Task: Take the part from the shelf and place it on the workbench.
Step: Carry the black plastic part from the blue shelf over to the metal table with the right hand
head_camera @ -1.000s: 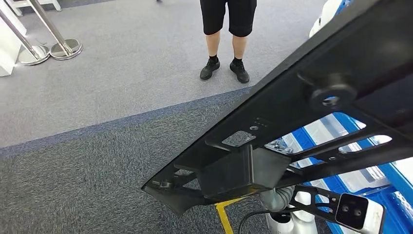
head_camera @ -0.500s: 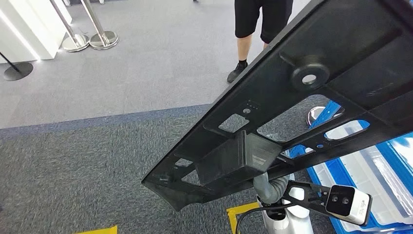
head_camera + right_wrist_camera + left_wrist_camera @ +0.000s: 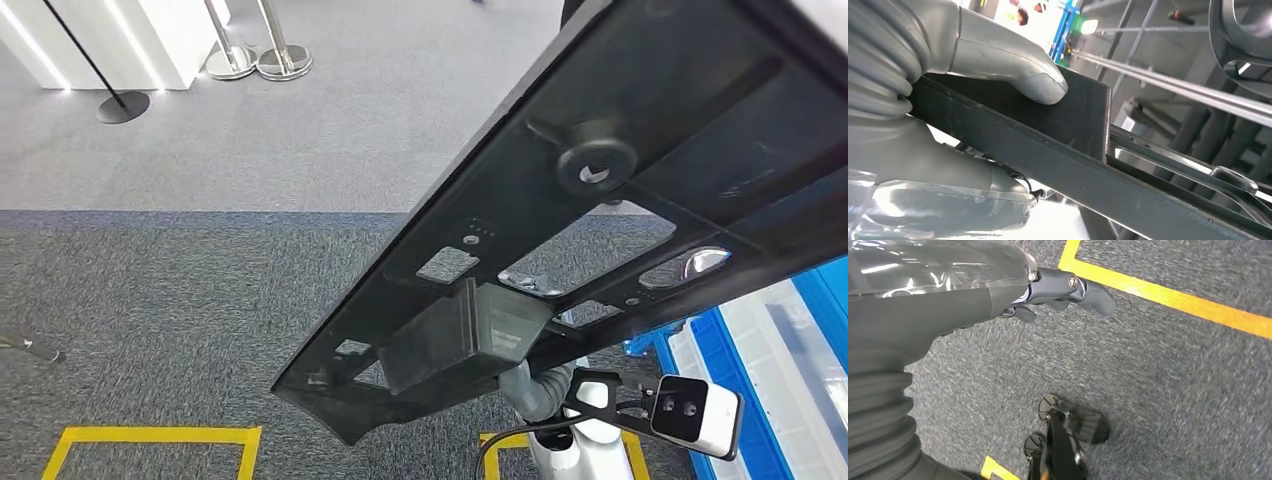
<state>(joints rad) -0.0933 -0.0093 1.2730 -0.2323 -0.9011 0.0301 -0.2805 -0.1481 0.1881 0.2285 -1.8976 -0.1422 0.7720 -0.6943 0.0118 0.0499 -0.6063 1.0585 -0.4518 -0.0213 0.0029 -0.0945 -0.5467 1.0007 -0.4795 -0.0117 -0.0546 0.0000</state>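
Observation:
The part [image 3: 600,230] is a long black plastic frame with cut-outs, a round boss and a boxy block [image 3: 465,335] near its low end. It slants across the head view from the upper right down to the middle, held up over the carpet. My right hand [image 3: 535,388] grips it from beneath, just behind the block. In the right wrist view my grey thumb [image 3: 1013,70] presses on a flat wall of the part [image 3: 1073,145], with the rest of the hand on the other side. My left hand [image 3: 1048,290] hangs over the dark carpet and holds nothing, its fingers loosely apart.
Yellow tape lines [image 3: 150,435] mark the dark carpet in front of me. Blue bins with white trays [image 3: 780,380] stand at the lower right. Two steel stanchions [image 3: 260,55], a black stand base [image 3: 122,105] and a white pillar are far off at the upper left.
The camera has turned: the floor and stanchions slid to the right, the standing person left the picture, and yellow tape came in. The part stays in my right hand.

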